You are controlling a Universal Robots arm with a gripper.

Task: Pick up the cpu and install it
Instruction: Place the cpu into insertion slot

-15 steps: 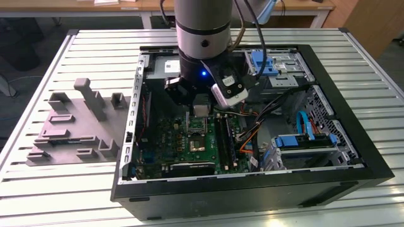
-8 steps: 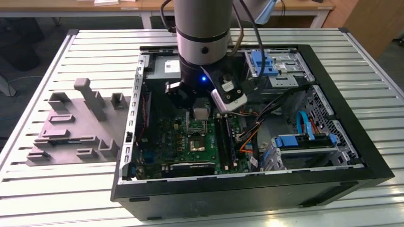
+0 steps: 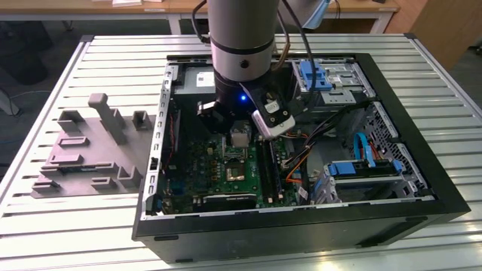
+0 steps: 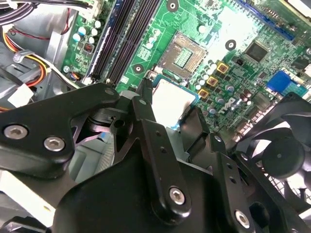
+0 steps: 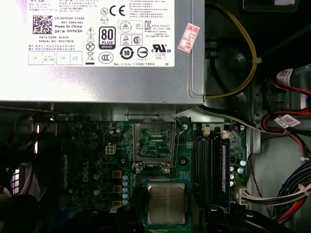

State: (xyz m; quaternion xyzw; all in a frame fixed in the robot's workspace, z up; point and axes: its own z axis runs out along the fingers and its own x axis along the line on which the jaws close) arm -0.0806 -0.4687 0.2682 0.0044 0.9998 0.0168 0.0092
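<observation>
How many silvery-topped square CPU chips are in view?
1. The small square silvery-topped CPU chip is held in the black gripper, over the green motherboard, next to the empty silver-framed socket. Others might be hidden.

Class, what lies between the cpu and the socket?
In the first wrist view, just a narrow strip of green motherboard separates the cpu from the socket.

Big white printed label (image 5: 97, 34) is sitting on the grey metal box (image 5: 187, 77) in the first wrist view, carrying a code square, certification marks and small print. A pink stamped sticker (image 5: 188, 38) is just right of the label.
</observation>
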